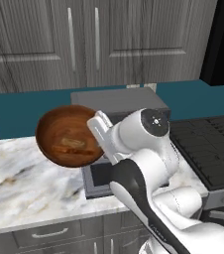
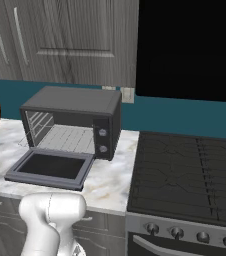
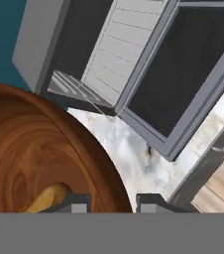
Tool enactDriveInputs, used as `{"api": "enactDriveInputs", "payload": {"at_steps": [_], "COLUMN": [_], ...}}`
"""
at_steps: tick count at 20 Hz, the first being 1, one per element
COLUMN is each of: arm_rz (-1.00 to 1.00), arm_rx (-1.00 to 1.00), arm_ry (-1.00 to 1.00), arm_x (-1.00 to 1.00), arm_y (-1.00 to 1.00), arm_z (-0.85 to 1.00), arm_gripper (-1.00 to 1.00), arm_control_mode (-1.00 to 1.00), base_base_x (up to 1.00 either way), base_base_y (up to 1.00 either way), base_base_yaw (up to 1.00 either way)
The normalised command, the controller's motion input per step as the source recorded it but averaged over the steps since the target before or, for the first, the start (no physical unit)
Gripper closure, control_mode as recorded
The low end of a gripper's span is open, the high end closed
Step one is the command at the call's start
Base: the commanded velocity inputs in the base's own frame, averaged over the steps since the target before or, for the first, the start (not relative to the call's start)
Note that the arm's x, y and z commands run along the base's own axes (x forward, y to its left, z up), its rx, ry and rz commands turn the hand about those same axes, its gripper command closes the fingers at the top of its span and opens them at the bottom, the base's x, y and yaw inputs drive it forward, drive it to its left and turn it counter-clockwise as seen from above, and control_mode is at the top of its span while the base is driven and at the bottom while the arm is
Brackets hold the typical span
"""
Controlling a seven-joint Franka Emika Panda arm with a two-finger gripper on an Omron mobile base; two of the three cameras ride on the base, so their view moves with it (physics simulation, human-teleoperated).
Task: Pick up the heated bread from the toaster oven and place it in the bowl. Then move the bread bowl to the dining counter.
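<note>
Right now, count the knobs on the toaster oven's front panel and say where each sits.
2 show. Both are on the toaster oven's right-hand panel, beside the open door: an upper knob and a lower knob directly beneath it. More may be too small to make out.

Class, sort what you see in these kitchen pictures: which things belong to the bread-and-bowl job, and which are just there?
Job:
- round reddish-brown wooden bowl, lifted, tool shut on its rim
- golden-brown bread inside it
- dark grey toaster oven, door down

Just there:
- black stove top
- grey wall cabinets
</note>
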Motion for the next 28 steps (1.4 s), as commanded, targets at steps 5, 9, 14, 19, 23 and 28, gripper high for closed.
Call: {"api": "enactDriveInputs", "payload": {"at_steps": [5,9,14,19,23,28], "arm_rz": [-0.16,-0.03,0.00,0.00,0.00,0.00], "arm_rx": [0.00,0.04,0.01,0.00,0.00,0.00], "arm_ry": [0.01,0.06,0.00,0.00,0.00,0.00], "arm_x": [-0.12,-0.04,0.00,-0.03,0.00,0.00], "arm_y": [-1.00,-0.93,-0.24,0.00,0.00,0.00], "arm_z": [0.44,0.36,0.02,0.00,0.00,0.00], "arm_gripper": [1.00,1.00,1.00,1.00,1.00,1.00], "arm_control_mode": [-1.00,-1.00,-1.00,-1.00,1.00,1.00], "base_base_x": [0.00,0.00,0.00,0.00,-0.53,-0.62], "base_base_y": [0.00,0.00,0.00,0.00,-0.33,-0.36], "base_base_yaw": [0.00,0.00,0.00,0.00,0.03,0.32]}}
